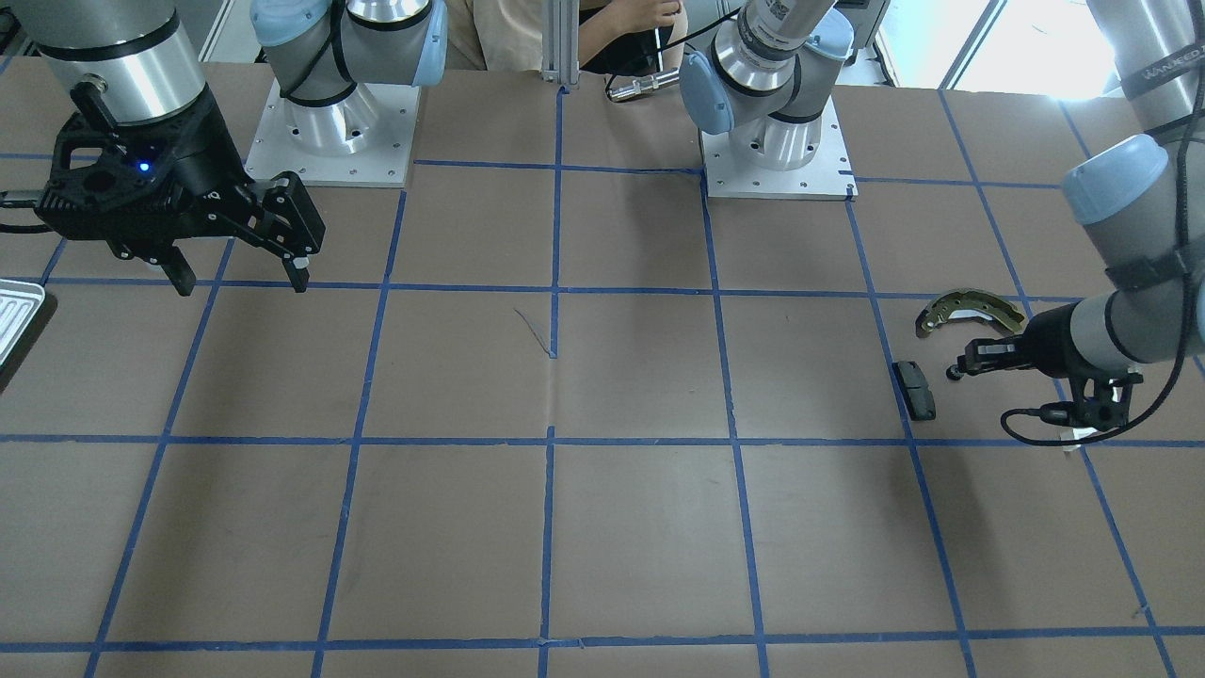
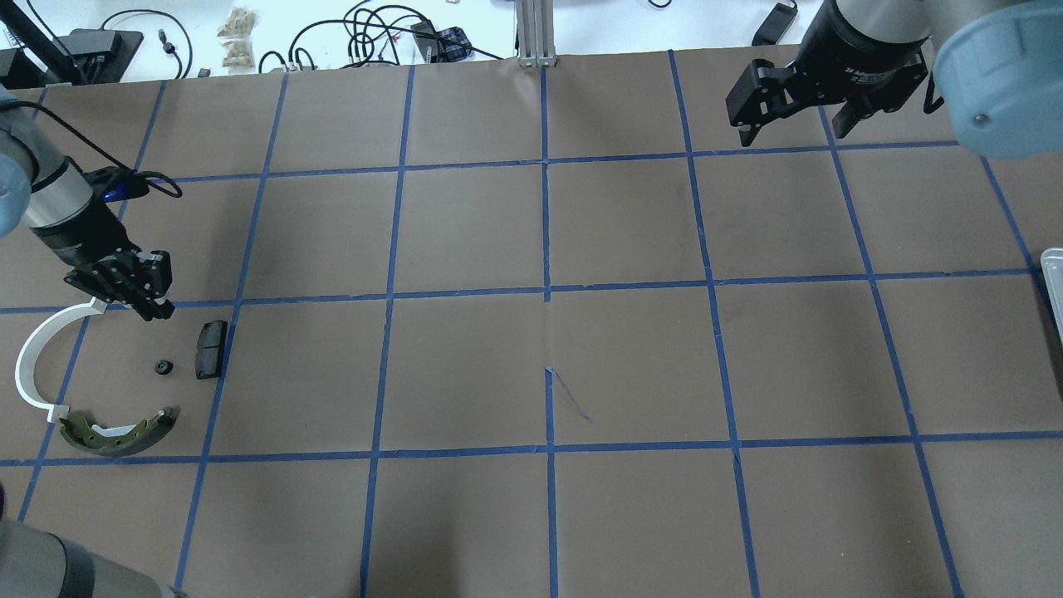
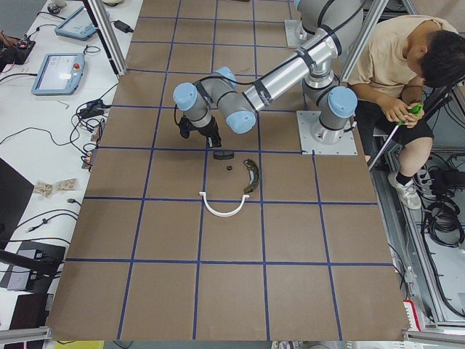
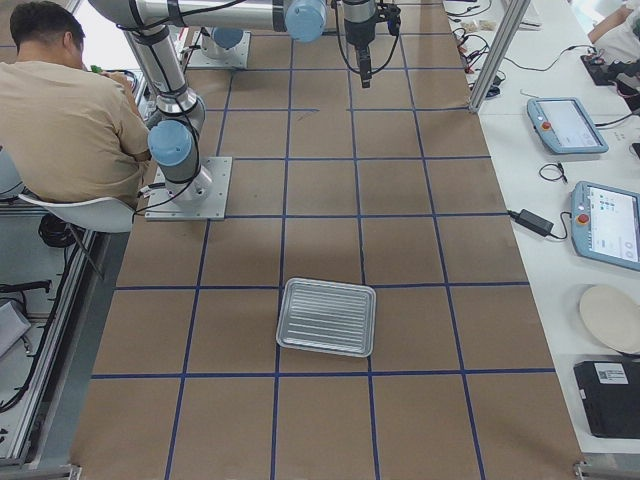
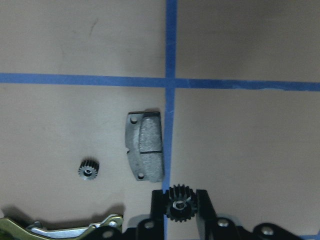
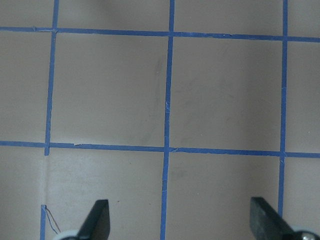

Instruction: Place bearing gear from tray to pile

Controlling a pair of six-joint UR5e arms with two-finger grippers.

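Now, left pincer (image 2: 156, 309) clamped on bearing gear (image 5: 178, 204), just beside black pad (image 5: 145, 146), right pincer (image 6: 180, 204) wide

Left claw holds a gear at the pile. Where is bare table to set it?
Bare for the held gear: inside the white arc, up to the small gear; and the square centre-ward of the black pad. Crowded: gear-to-pad gap, near the brake shoe.
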